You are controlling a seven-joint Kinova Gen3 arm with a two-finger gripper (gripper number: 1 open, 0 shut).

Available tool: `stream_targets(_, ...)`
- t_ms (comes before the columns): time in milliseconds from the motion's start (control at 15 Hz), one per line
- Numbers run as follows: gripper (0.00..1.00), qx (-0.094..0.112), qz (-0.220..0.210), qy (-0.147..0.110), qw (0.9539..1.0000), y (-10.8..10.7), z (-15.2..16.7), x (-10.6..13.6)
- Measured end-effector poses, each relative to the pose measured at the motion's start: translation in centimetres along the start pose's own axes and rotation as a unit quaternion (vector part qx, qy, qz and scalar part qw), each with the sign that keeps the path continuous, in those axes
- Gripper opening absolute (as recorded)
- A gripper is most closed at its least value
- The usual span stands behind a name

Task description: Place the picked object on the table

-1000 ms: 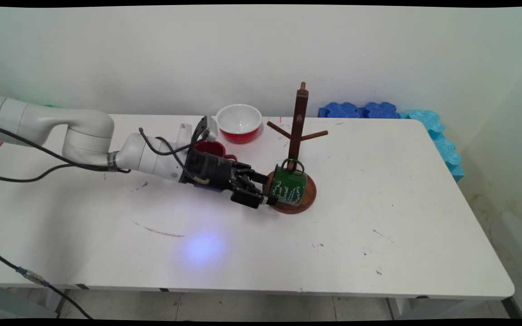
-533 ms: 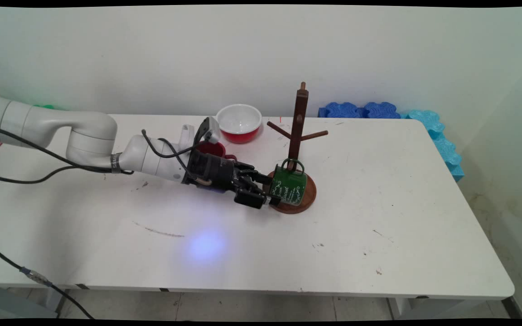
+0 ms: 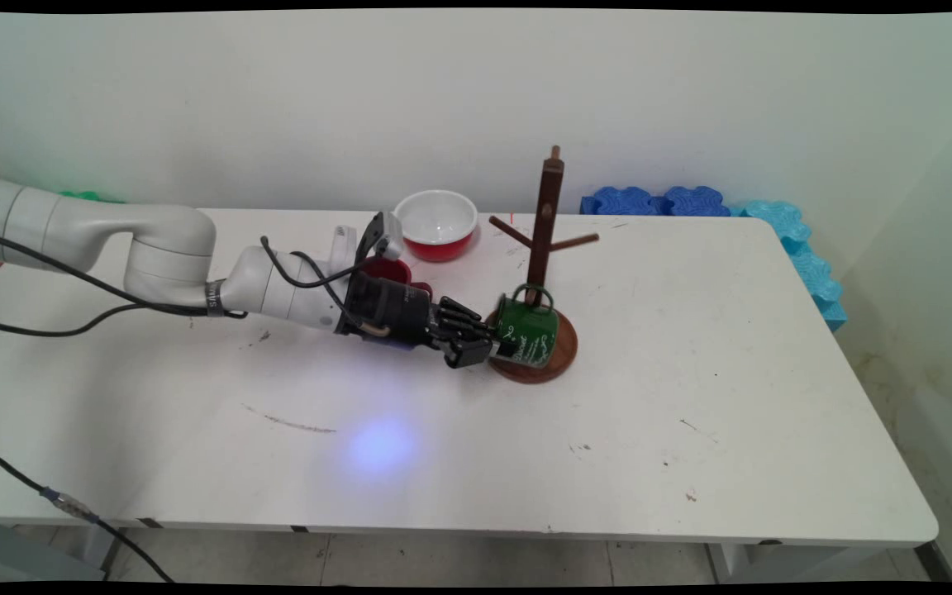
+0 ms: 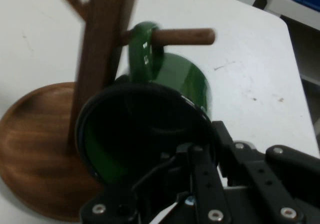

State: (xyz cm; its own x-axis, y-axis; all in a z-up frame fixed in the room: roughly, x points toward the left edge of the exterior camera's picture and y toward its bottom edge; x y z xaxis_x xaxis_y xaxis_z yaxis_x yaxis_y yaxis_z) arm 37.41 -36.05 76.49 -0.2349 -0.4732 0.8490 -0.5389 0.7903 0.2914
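The tool (image 3: 499,351) is clamped on the rim of the green mug (image 3: 528,333), w/ one finger inside the mouth and one outside; the peg through the handle is what holds the mug tipped on its side, mouth toward the tool. In the hand view the dark mug opening (image 4: 142,134) fills the frame just ahead of the linkage, so the grip is at the lip nearest the wrist.

The mug's handle (image 4: 145,51) is looped over a lower peg (image 4: 182,35) of the wooden mug tree (image 3: 544,216). Peg passes through the loop, so the mug hangs off the peg. Mug body sits just above the tree's round base (image 3: 559,357); can't tell if it touches the base.

Tree post stands right behind the mug, beyond the tool's tip. Post looks slightly tilted in the main view.

Behind the wrist: a red mug (image 3: 385,271), mostly hidden by the arm. Further back from the tool, a red bowl w/ white inside (image 3: 436,223). All on the white bench (image 3: 691,397). Blue foam pieces (image 3: 662,201) lie well beyond the tree, at the bench's far edge.
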Motion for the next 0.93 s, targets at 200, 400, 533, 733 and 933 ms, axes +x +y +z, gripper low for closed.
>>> stream_targets(200, 0.0, 0.0, 0.001, 0.0, 1.0, 0.2, 0.0, -0.1)
stream_targets(400, 0.0, -0.002, 0.002, 0.001, 1.0, 0.5, -0.1, -0.1)
stream_targets(533, 0.0, -0.004, 0.003, 0.001, 1.0, 0.8, -0.1, -0.1)
stream_targets(733, 0.0, -0.007, 0.006, 0.003, 0.9999, 1.2, -0.3, 0.0)
stream_targets(933, 0.0, -0.009, 0.011, 0.006, 0.9999, 1.6, -0.4, 0.2)
